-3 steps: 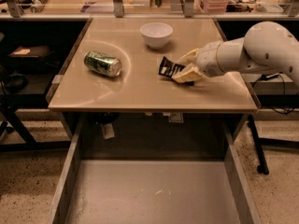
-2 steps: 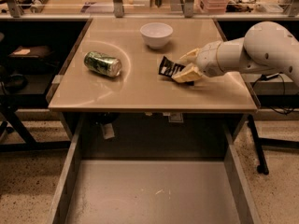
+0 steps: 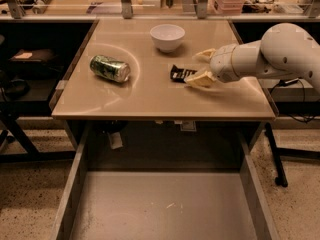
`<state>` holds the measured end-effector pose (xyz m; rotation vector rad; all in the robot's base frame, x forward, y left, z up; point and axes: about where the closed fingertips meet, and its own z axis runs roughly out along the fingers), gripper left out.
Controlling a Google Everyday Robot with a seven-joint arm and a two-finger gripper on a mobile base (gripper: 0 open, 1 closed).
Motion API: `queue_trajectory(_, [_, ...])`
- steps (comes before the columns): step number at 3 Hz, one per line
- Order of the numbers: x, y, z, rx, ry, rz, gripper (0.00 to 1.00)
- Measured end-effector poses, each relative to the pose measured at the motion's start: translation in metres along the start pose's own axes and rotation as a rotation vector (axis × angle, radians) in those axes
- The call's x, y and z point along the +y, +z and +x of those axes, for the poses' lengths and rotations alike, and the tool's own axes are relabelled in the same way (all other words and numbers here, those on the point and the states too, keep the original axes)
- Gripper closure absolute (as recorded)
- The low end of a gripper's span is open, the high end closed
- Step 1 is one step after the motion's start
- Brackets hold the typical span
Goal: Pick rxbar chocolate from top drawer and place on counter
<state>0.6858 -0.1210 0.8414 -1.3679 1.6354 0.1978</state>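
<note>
on counter (image 3: 150,100), rxbar chocolate (image 3: 180,74) beside claw (image 3: 202,67)

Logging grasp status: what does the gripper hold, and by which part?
Nothing: gripper, over the counter at right, has open jaws; the rxbar chocolate lies flat by them.

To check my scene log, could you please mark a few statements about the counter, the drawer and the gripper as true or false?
1. The green soda can lies on its side on the glossy beige counter. True.
2. The white bowl sits in the grey metal drawer. False: it stands on the counter.
3. The drawer is shut. False: it is pulled open.
4. The small black rectangular bar lies on the counter. True.
5. The gripper is over the can. False: it is by the bar, jaws apart.
</note>
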Motion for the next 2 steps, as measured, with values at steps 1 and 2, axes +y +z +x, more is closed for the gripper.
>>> queue_trajectory(1, [0.0000, 0.0000, 0.0000, 0.000, 0.000, 0.000, 0.00])
queue_trajectory(2, [0.0000, 0.0000, 0.0000, 0.000, 0.000, 0.000, 0.00])
